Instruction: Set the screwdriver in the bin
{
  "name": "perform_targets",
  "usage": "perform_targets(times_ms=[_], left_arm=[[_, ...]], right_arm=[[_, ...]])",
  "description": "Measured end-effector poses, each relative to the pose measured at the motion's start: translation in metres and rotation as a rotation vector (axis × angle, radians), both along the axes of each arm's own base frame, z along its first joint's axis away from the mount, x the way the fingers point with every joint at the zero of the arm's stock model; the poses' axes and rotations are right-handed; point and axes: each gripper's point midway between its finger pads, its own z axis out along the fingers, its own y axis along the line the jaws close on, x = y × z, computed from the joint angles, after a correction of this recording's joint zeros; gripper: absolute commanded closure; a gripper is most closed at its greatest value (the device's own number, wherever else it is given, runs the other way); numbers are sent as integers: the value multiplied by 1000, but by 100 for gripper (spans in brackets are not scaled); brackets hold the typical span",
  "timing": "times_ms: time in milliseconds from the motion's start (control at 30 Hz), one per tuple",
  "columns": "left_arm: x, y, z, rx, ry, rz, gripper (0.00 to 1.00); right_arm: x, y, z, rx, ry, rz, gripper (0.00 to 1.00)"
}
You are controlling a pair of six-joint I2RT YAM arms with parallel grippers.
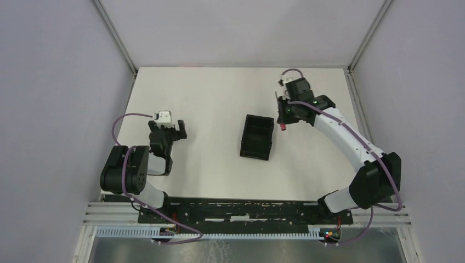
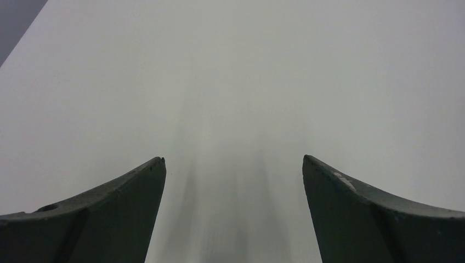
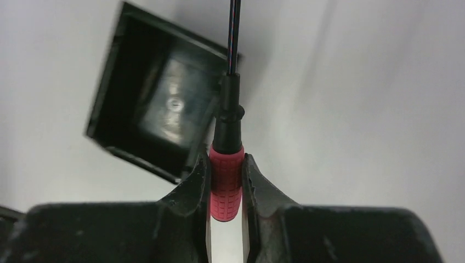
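The black open-top bin [image 1: 257,137] sits at the table's middle. My right gripper [image 1: 283,121] hovers just right of its far right corner, shut on the screwdriver [image 1: 283,126]. In the right wrist view the red handle [image 3: 226,181] is clamped between both fingers and the thin black shaft points away, past the bin [image 3: 118,90], which looks empty. The right gripper [image 3: 226,164] holds the tool above the table. My left gripper [image 1: 171,130] is open and empty, well left of the bin; its view shows only its two fingers [image 2: 131,189] over bare table.
Grey enclosure walls stand on the left, right and back. The white table [image 1: 208,93] ends at a metal rail [image 1: 247,211] in front, where both arm bases sit.
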Motion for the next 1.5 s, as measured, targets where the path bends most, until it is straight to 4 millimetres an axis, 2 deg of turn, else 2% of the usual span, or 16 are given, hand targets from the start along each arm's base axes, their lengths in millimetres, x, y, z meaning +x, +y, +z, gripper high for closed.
perform_targets(times_ms=[33, 133, 200, 267, 467, 567, 633, 900, 967, 1067, 1133, 1167, 1267, 1367, 1500], left_arm=[[0, 0, 0, 0, 0, 0, 0], [0, 0, 0, 0, 0, 0, 0], [0, 0, 0, 0, 0, 0, 0], [0, 0, 0, 0, 0, 0, 0], [0, 0, 0, 0, 0, 0, 0], [0, 0, 0, 0, 0, 0, 0], [0, 0, 0, 0, 0, 0, 0], [0, 0, 0, 0, 0, 0, 0], [0, 0, 0, 0, 0, 0, 0], [0, 0, 0, 0, 0, 0, 0], [0, 0, 0, 0, 0, 0, 0], [0, 0, 0, 0, 0, 0, 0], [0, 0, 0, 0, 0, 0, 0], [0, 0, 0, 0, 0, 0, 0], [0, 0, 0, 0, 0, 0, 0]], right_arm=[[-4, 27, 3, 18, -11, 55, 100], [-15, 87, 2, 47, -25, 171, 100], [-21, 108, -8, 46, -14, 205, 100], [-23, 117, -21, 34, 7, 216, 100], [-39, 126, -76, -33, 108, 245, 100], [-44, 130, -94, -67, 144, 256, 100], [-44, 131, -99, -79, 143, 253, 100], [-37, 128, -102, -89, 118, 213, 92], [-39, 127, -105, -89, 121, 206, 88], [-41, 125, -108, -91, 130, 201, 63], [-41, 125, -108, -89, 131, 198, 50], [-41, 125, -108, -90, 130, 199, 46], [-41, 126, -107, -90, 129, 197, 41], [-39, 125, -102, -95, 115, 193, 41], [-30, 127, -78, -77, 54, 181, 40]])
